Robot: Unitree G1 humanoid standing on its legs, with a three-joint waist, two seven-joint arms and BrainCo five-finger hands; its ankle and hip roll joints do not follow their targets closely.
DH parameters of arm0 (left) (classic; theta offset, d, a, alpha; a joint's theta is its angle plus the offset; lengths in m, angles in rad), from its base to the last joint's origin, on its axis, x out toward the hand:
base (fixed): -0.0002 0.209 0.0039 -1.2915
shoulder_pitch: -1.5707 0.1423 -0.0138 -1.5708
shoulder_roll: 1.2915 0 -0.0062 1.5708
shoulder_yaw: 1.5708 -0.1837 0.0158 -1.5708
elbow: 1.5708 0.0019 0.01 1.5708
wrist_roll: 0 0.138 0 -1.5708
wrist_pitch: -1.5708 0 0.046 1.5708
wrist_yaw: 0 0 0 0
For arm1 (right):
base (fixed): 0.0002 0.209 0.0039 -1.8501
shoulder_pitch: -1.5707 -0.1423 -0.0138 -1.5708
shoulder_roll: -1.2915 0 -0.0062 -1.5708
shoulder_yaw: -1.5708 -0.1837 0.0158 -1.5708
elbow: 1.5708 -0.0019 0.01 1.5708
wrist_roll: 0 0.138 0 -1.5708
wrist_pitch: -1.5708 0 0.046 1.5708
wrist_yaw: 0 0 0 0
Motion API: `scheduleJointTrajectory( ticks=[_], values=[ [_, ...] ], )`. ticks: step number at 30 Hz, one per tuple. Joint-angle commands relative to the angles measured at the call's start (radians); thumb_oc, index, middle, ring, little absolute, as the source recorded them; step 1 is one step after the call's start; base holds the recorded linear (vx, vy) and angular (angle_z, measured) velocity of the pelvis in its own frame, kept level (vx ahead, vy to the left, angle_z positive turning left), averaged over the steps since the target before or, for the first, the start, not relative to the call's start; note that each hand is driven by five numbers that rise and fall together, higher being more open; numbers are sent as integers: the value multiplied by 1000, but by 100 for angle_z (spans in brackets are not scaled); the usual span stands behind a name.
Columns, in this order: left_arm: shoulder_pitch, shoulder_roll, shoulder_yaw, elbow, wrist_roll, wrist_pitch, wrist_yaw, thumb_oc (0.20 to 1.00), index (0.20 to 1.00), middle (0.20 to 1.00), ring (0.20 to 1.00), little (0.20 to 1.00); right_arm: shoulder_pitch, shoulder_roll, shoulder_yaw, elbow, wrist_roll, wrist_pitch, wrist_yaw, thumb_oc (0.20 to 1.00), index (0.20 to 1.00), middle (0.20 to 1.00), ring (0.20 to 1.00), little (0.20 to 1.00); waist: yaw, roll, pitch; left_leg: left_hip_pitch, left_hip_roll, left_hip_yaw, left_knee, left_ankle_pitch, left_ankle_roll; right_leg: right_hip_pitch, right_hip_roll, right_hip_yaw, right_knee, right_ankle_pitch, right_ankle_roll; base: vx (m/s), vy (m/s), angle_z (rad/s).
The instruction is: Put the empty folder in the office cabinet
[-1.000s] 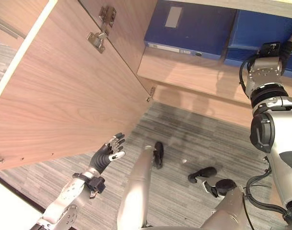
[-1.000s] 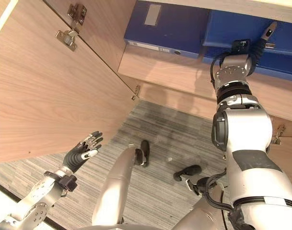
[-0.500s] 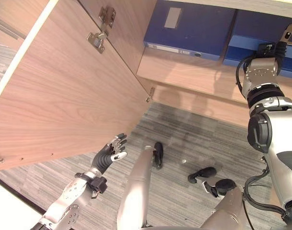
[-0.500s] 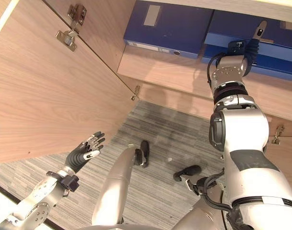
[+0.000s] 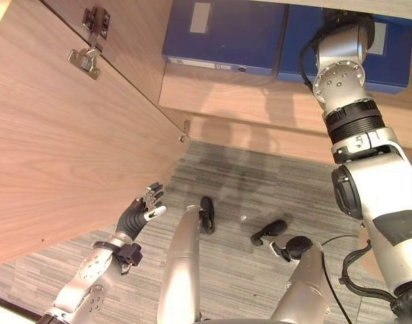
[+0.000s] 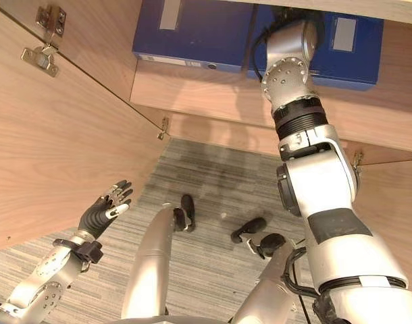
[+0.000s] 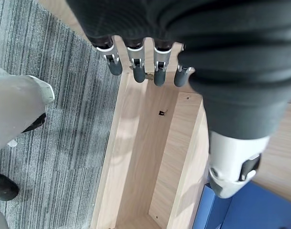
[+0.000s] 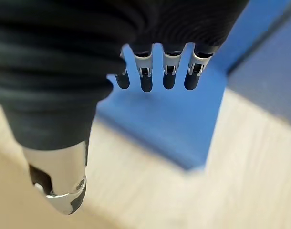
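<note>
We are reaching our right hand [image 8: 150, 71] deeper toward the shelf [image 5: 246, 101] than half a second ago, when its fingers were showing at the near edge of the right-hand blue folder [image 5: 388, 50]. From the head the hand is now hidden behind our forearm, up over the right-hand folder. The whole head view has also shifted, so the camera has moved too. In the right wrist view the fingers are hanging straight and apart, clasping nothing, with blue folder face just beyond them. We judge the folder is already lying on the shelf, so the placing looks nearly done, with perhaps a last nudge left.

The other blue folder [image 5: 219, 34] is lying just left of it, the two almost touching. Our left hand [image 5: 142, 210] is hovering low over the grey carpet [image 5: 246, 196], fingers spread and empty, near the open cabinet door [image 5: 71, 135], much as before. That door, with its hinges [image 5: 84, 57], is standing wide on the left, near the left hand and well apart from the right arm. The neighbouring folder is crowding the spot where the right hand is working.
</note>
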Motion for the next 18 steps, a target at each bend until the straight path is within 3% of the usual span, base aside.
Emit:
scheduleJointTrajectory(
  ticks=[1, 8, 18],
  values=[
    [29, 35, 49, -79, 3, -34, 9, 1000, 1000, 1000, 1000, 1000, -73, -34, 8, 3, -71, -54, 21, 1000, 1000, 1000, 1000, 1000, 41, -26, 29, 28, 31, -25, -70, -38, -98, 88, -25, 95, -55, -9, 193, 0, 0, 0],
    [36, 28, 59, -81, 14, -27, 20, 1000, 1000, 1000, 1000, 1000, -5, 1, -3, -106, -109, -48, 3, 1000, 1000, 1000, 1000, 1000, 31, -32, 40, 27, 30, -19, -72, -37, -99, 82, -21, 104, -59, -2, 191, 0, 0, 0],
    [19, 11, 36, -82, 32, -10, 57, 1000, 1000, 1000, 1000, 1000, 158, 140, -49, -262, -179, -21, -46, 1000, 1000, 1000, 1000, 1000, 14, -34, 67, 19, 31, -13, -62, -39, -93, 64, -17, 123, -53, -1, 181, -5, 4, -4]
  ],
)
